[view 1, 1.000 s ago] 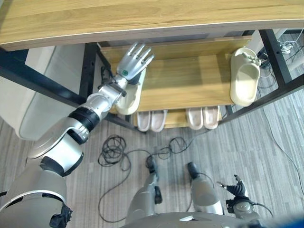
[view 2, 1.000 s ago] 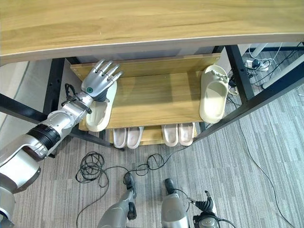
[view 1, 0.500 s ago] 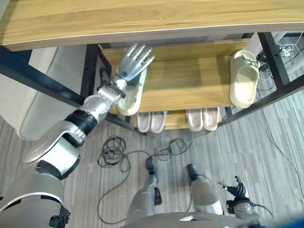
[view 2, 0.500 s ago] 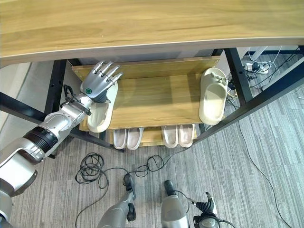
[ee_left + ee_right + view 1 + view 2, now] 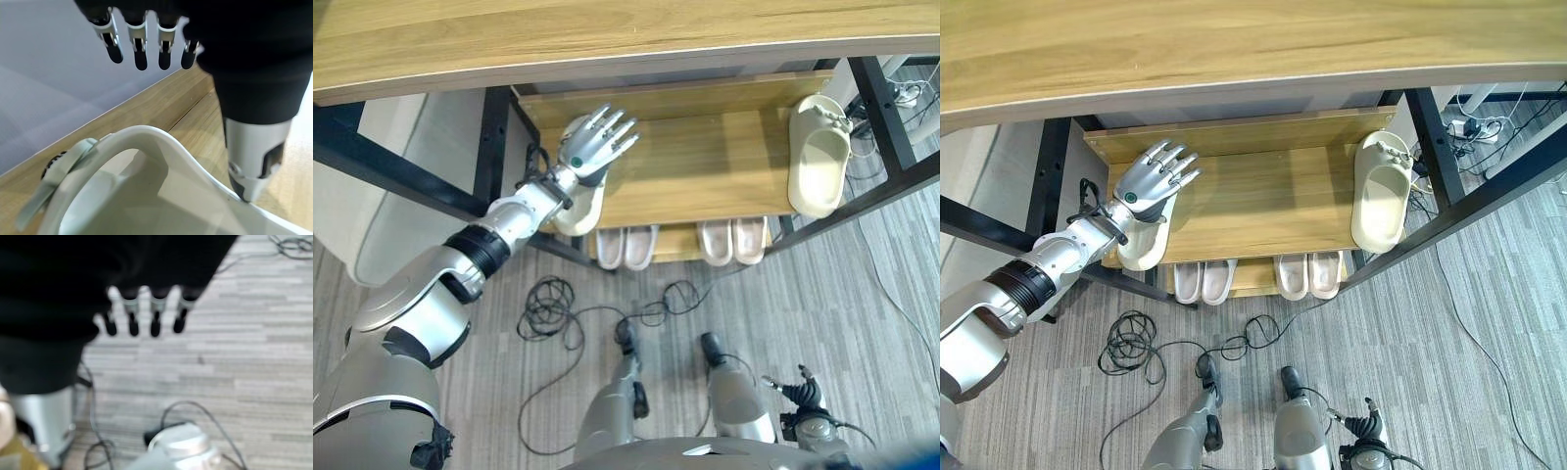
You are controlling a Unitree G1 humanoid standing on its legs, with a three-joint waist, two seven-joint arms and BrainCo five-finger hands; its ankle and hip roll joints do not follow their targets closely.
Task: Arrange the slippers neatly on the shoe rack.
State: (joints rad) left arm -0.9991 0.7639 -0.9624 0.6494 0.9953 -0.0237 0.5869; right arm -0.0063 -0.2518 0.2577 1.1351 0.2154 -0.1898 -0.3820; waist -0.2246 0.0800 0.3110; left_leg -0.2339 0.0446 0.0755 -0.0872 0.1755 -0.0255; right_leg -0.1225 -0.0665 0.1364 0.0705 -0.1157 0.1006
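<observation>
My left robot hand hovers with fingers spread and slack, grasping nothing, over the cream slipper at the left end of the shoe rack. Its mate lies at the far right end, well apart, so pairing looks unfinished. My right robot hand hangs relaxed over the floor.

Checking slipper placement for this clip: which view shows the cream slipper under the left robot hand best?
The left wrist view: the cream slipper shows close, its strap and opening clear beneath the open left robot hand. Both eye views show it partly covered by that hand, at the left end of the shoe rack shelf.
</observation>
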